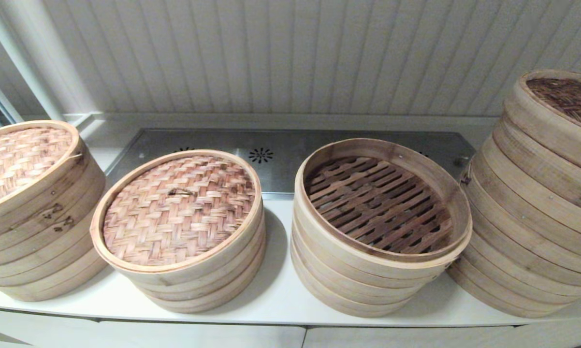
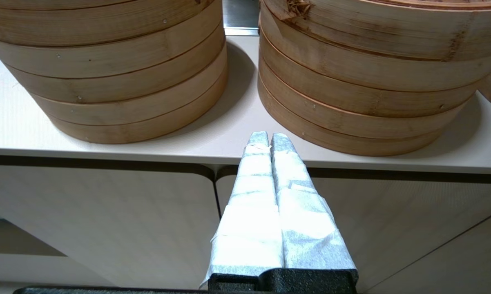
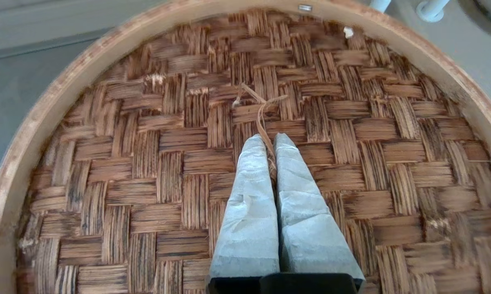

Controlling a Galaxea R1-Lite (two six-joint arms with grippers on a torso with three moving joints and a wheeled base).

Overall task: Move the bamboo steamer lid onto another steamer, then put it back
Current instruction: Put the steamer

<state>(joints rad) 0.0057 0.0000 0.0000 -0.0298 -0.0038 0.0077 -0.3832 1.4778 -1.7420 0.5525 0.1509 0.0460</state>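
We see four steamer stacks in a row on the counter, and the one second from the right, the open steamer, stands with its slatted floor bare. The far right stack carries a dark woven lid that sits tilted at its top. In the right wrist view our right gripper is clenched on the thin cord handle at the middle of that dark lid, so we take this lid to be the one we are moving. We cannot tell from these views whether it rests fully on the stack or is partly lifted, though the tilt suggests it is not seated flat. We judge, cautiously, that the open steamer is the lid's home and that the first half of the task, setting it on another steamer, is done or nearly so; carrying it back and seating it there is still left. The lighter lid second from the left sits flat. Our left gripper is clenched on nothing, parked above the level of the counter's front edge.
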